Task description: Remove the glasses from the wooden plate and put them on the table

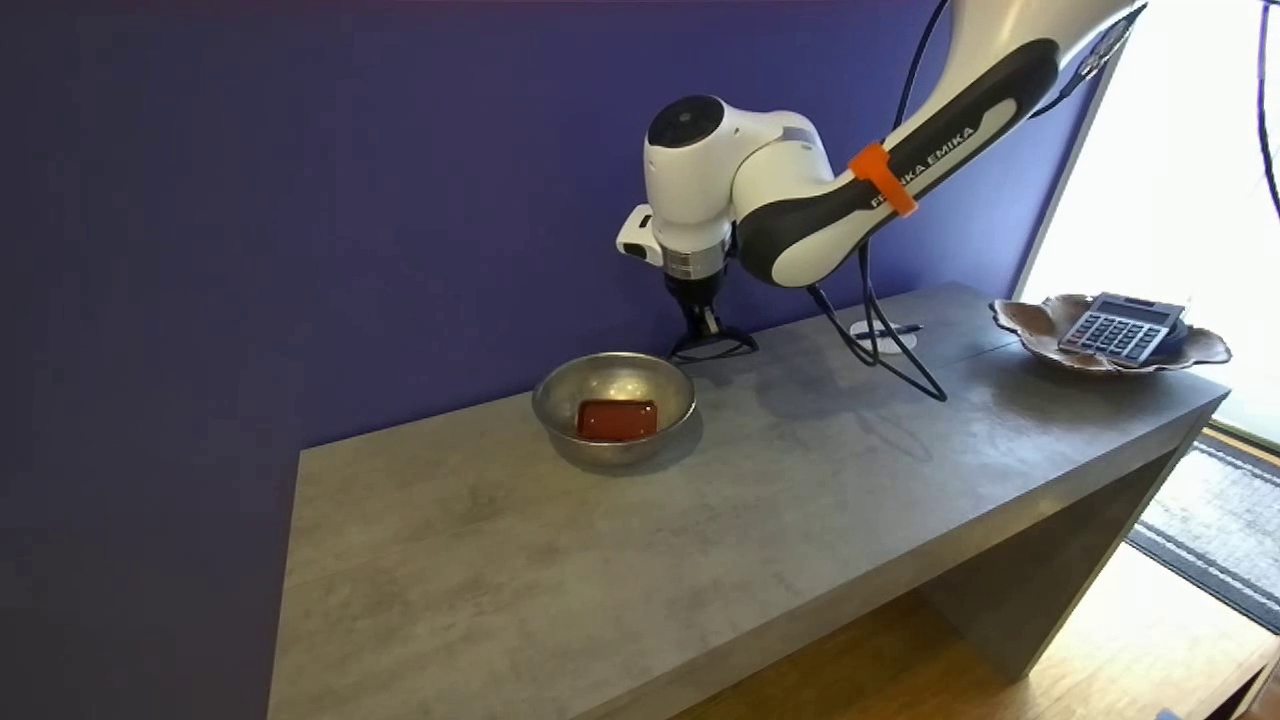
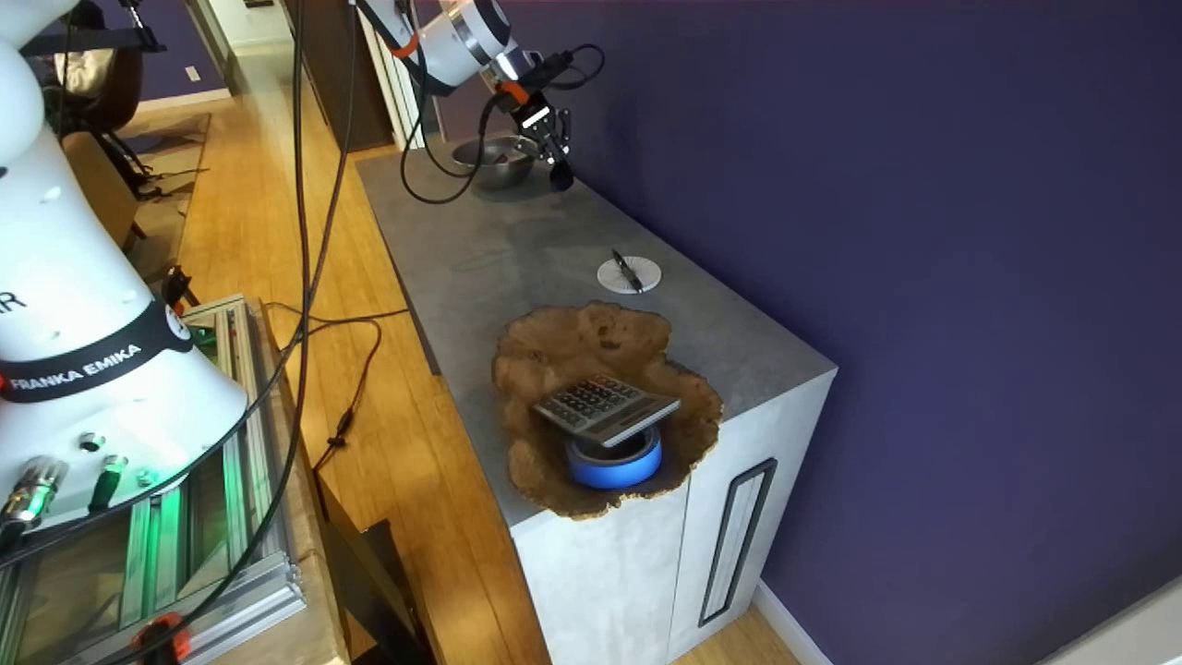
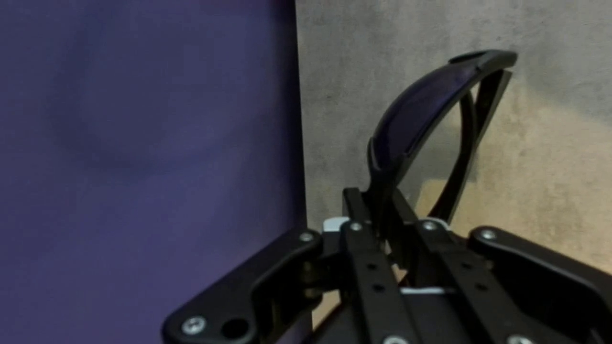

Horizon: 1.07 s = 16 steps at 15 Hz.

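Held the dark glasses (image 3: 425, 105) fast in the end effector (image 3: 380, 210), drawn narrow on a thin stretch of frame, perhaps the bridge, but too hidden in the wrist view to say for certain. Had them a little way above the worktop (image 1: 520, 580), near the purple wall (image 3: 158, 191) and the metal bowl (image 1: 600, 455), and well apart from the wooden plate (image 2: 554, 342). Saw them hovering, not touching.

Judged, from that, the removal done and the setting-down not yet finished. Called for a slow, straight descent, after a slight shift away from the bowl, so as not to catch a lens or temple on the rim. Seemed wise also to leave room on the wall side for the parting jaws. Needed a steady rest for the frame on the worktop before any release, without pressing hard enough to bend anything so thin. Took the glasses for light and springy, likely to skip or tip if dropped. Favoured parting the jaws gently and only a little, just enough to free the frame, then rising straight up, with a pause to check for a snagged temple before swinging clear.
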Available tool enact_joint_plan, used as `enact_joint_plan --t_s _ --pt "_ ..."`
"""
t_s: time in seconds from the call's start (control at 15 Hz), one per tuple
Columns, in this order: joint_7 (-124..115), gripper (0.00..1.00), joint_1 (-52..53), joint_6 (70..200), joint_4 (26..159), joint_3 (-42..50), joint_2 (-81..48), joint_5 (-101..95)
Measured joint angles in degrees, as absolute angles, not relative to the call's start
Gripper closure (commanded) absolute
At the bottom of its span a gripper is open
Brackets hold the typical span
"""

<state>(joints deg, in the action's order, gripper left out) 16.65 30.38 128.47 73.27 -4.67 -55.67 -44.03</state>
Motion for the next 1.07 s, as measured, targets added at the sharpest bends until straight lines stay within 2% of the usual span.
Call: enact_joint_plan --t_s 0.47,0.6,0.8,1.07 --pt "17.6 0.04 30.3 128.6 74.1 -5.0 -55.4 -44.0" --pt "18.1 0.00 30.2 129.7 77.8 -6.2 -52.9 -44.0" --pt "18.2 0.00 30.3 135.2 86.1 -9.2 -47.8 -44.1" --pt "6.9 0.00 32.8 148.1 97.0 -8.2 -41.5 -48.8"
